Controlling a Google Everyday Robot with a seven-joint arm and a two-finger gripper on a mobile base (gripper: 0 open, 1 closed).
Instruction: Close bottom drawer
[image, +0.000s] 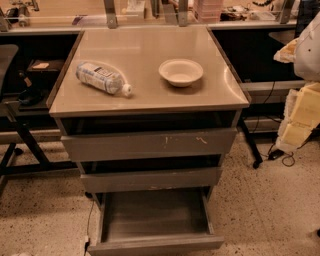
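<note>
The low, plain-fronted grey metal bottom drawer (155, 244) stands pulled far out at the foot of the grey metal cabinet (125, 146), its shallow inside showing. The claw is at the right edge of the view, open and empty.

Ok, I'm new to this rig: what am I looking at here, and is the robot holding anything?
There is one camera view, looking down at the front of a grey cabinet. On its top lie a plastic bottle on its side and a white bowl. The bottom drawer, the one to close, stands pulled well out. The pale shape at the right edge looks like the robot's arm; its gripper hangs there, apart from the cabinet. It is open and holds nothing.
</note>
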